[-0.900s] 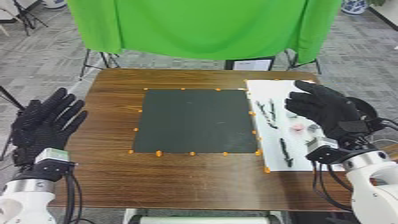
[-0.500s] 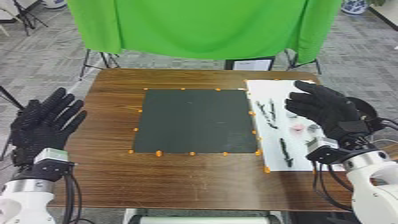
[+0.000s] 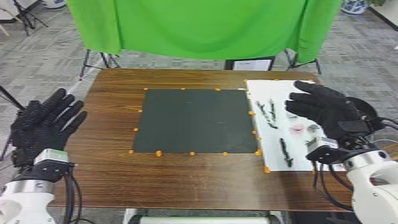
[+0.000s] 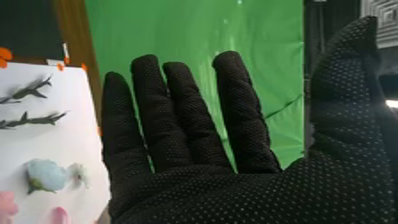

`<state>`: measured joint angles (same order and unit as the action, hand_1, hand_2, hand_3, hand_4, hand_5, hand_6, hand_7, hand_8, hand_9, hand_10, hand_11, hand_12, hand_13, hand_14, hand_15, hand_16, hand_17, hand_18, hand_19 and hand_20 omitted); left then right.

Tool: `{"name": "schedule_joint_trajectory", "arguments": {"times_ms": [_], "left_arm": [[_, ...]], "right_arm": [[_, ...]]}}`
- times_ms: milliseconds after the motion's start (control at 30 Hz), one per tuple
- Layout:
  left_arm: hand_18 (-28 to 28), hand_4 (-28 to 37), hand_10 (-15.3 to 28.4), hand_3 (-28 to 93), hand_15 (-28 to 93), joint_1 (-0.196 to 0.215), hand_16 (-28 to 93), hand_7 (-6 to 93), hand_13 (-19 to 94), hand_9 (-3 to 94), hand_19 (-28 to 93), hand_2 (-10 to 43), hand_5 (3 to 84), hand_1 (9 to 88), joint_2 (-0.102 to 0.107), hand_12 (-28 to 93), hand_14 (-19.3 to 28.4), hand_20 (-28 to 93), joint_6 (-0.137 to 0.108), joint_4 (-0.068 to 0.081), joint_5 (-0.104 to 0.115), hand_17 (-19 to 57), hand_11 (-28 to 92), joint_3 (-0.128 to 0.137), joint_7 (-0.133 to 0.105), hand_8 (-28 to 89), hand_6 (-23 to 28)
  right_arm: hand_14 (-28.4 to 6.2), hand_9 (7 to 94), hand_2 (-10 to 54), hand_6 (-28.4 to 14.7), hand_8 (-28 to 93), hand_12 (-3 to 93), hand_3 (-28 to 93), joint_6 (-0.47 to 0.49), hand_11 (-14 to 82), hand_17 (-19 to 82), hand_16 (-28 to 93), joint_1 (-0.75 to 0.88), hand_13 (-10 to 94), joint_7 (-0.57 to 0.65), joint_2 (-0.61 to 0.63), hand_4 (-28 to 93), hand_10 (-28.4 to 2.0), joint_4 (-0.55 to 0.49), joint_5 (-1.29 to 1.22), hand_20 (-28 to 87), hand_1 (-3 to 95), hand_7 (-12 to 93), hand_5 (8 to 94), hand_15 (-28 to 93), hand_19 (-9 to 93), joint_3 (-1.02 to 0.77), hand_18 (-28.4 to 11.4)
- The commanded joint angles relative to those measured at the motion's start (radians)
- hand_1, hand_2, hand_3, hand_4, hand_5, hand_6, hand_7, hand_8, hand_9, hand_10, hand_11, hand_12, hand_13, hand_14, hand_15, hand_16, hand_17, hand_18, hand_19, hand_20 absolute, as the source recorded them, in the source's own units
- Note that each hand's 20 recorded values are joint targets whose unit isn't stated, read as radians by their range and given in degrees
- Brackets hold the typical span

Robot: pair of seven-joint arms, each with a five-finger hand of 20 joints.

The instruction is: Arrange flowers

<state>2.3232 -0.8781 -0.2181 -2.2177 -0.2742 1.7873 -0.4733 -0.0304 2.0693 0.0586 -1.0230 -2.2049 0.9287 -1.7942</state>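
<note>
In the head view my left hand (image 3: 46, 125) is held open over the table's left edge. My right hand (image 3: 322, 107) is open above the white sheet on the right, holding nothing; its glove (image 4: 204, 185) has straight fingers in the right wrist view. Dark leafy stems (image 3: 267, 115) lie on the sheet, with another dark stem (image 3: 285, 152) nearer the robot. A pink flower (image 3: 298, 128) lies beside the right hand, which partly covers the flowers there. The right wrist view has a pale blue flower (image 4: 46, 175), a pink flower (image 4: 7, 204) and leafy stems (image 4: 31, 120).
A dark square mat (image 3: 197, 121) lies mid-table, edged by orange markers (image 3: 159, 153). The white sheet (image 3: 275, 164) is beside it on the brown table (image 3: 178, 185). A green cloth (image 3: 209, 30) hangs behind the table. A dark round object (image 3: 362, 107) is behind the right wrist.
</note>
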Motion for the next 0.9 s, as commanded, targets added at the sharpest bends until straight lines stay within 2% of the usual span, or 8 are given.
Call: {"name": "schedule_joint_trajectory", "arguments": {"times_ms": [33,233,333,367,500,633,667,900], "left_arm": [[16.6,-28.2,15.2,73,32,0.025,-7,11.7,27,38.3,39,14.0,46.5,25.8,-0.008,13,15.8,12,-0.020,-0.014,0.007,-7.0,17,0.005,-0.010,-7,9.4],[16.6,-28.3,15.3,73,33,0.044,-7,11.8,27,38.3,39,14.2,46.6,25.9,-0.010,13,16.0,12,-0.034,-0.023,0.011,-7.0,17,0.012,-0.022,-7,9.4],[16.6,-28.2,15.3,73,33,0.046,-6,11.8,27,38.5,40,14.3,46.6,25.8,-0.007,13,16.1,12,-0.048,-0.028,0.015,-7.0,17,0.012,-0.022,-7,9.3],[16.6,-28.2,15.4,73,33,0.045,-6,11.9,27,38.5,40,14.4,46.7,25.8,-0.004,13,16.1,12,-0.069,-0.034,0.023,-7.0,17,0.009,-0.024,-7,9.3],[16.7,-28.2,15.6,73,35,0.055,-6,12.5,28,39.0,40,15.0,47.4,25.9,-0.010,13,16.6,13,-0.072,-0.036,0.028,-7.0,18,0.010,-0.027,-7,9.4],[16.7,-28.3,15.8,73,36,0.053,-6,12.7,28,39.2,40,15.3,47.7,26.0,-0.008,13,16.8,13,-0.078,-0.035,0.028,-6.9,18,0.011,-0.026,-7,9.5],[16.7,-28.3,15.8,73,36,0.049,-6,12.7,28,39.3,40,15.3,47.7,26.0,-0.007,13,16.7,13,-0.081,-0.035,0.028,-6.9,18,0.008,-0.025,-7,9.5],[16.7,-28.3,15.9,73,36,0.040,-7,12.9,28,39.4,40,15.5,47.8,25.9,-0.008,13,16.7,13,-0.077,-0.032,0.028,-6.9,19,0.000,-0.009,-7,9.6]], "right_arm": [[-15.4,53.9,-3.2,-3.3,-12,16.9,80,-0.308,10.8,21,23,0.011,48,0.211,0.095,-22,-17.1,-0.053,0.659,28,19.4,21,51.1,22,42,0.105,-20.4],[-15.2,57.0,-6.9,-4.0,-12,18.4,77,-0.142,15.0,24,22,0.037,52,0.456,0.156,-22,-17.6,-0.089,1.118,30,20.1,21,52.3,34,55,0.110,-21.2],[-15.8,60.8,-9.3,-4.7,-11,20.8,73,-0.214,20.2,27,23,0.012,55,0.573,0.229,-24,-17.8,-0.022,1.524,32,19.0,20,55.4,44,64,0.242,-22.7],[-15.8,63.3,-9.5,-4.8,-11,21.9,72,-0.190,22.3,28,24,0.029,56,0.583,0.239,-25,-17.7,-0.023,1.572,33,18.3,20,57.2,47,67,0.242,-23.2],[-17.2,66.2,-9.5,-5.2,-10,29.2,68,-0.015,33.4,30,31,0.043,57,0.655,0.240,-27,-17.1,-0.061,1.542,36,19.4,20,62.1,59,73,0.249,-24.3],[-18.0,65.9,-9.5,-5.8,-9,31.9,63,0.099,36.7,31,34,0.014,56,0.705,0.245,-28,-17.6,-0.063,1.547,38,21.2,19,63.0,62,75,0.283,-24.8],[-18.1,65.8,-9.5,-5.8,-9,32.2,61,0.146,36.8,31,34,-0.051,56,0.734,0.245,-28,-17.6,-0.044,1.546,38,21.7,19,63.0,63,76,0.337,-24.9],[-19.0,64.5,-9.5,-6.4,-7,33.3,51,0.246,38.0,31,35,-0.099,56,0.746,0.254,-28,-18.9,-0.016,1.514,39,26.6,20,63.0,65,79,0.404,-25.4]]}}
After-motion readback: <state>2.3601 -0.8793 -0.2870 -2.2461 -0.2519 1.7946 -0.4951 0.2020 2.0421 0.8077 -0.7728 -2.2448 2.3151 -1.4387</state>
